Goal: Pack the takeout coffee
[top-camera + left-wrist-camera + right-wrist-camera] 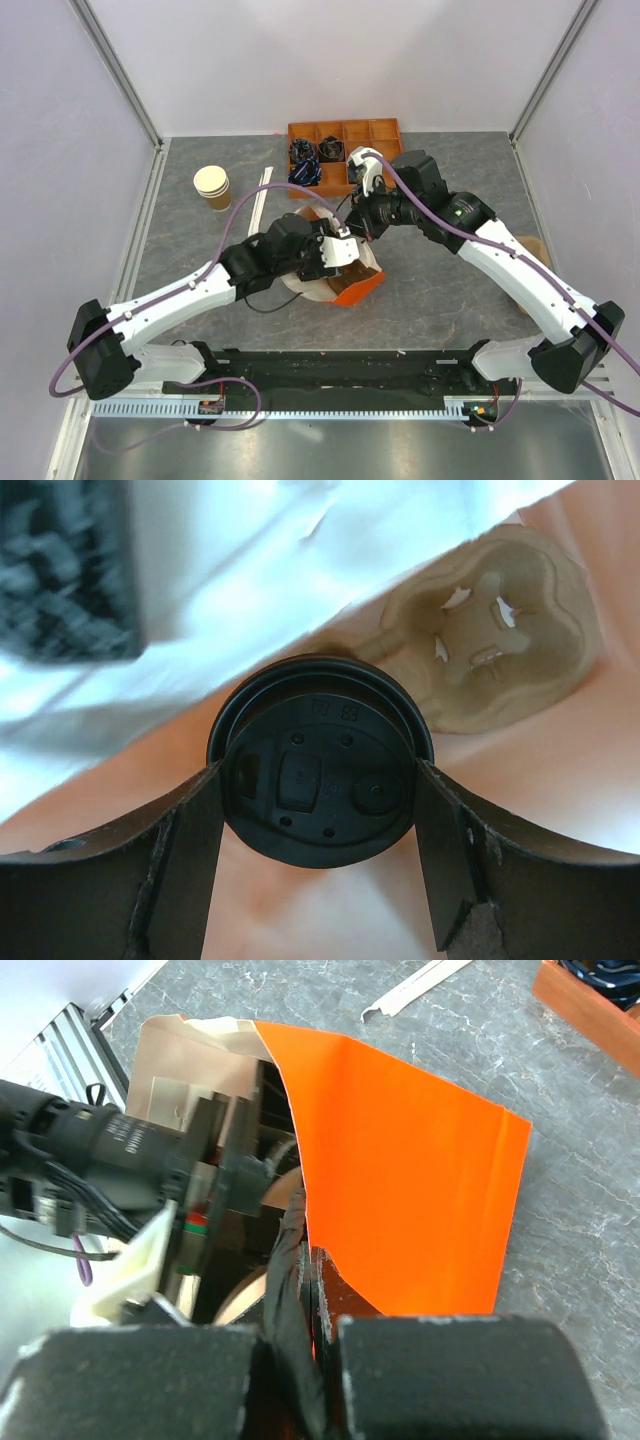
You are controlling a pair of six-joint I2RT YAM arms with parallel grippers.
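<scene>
Takeout coffee (318, 765), lid toward left claw (320, 785), clasped across its axis

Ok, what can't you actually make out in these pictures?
- Left wrist: the coffee shows only its lid; the cup body beneath is hidden. Top-left dark block is blurred.
- Top view: the coffee is covered by the left arm over the bag.
- Right wrist: the bag's inside is blocked by its orange wall and the left arm.

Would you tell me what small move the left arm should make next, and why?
Probably ease the takeout coffee forward and down toward the pulp carrier: the left gripper grips it inside the orange bag, short of the carrier, while the right gripper pinches the bag's edge.
</scene>
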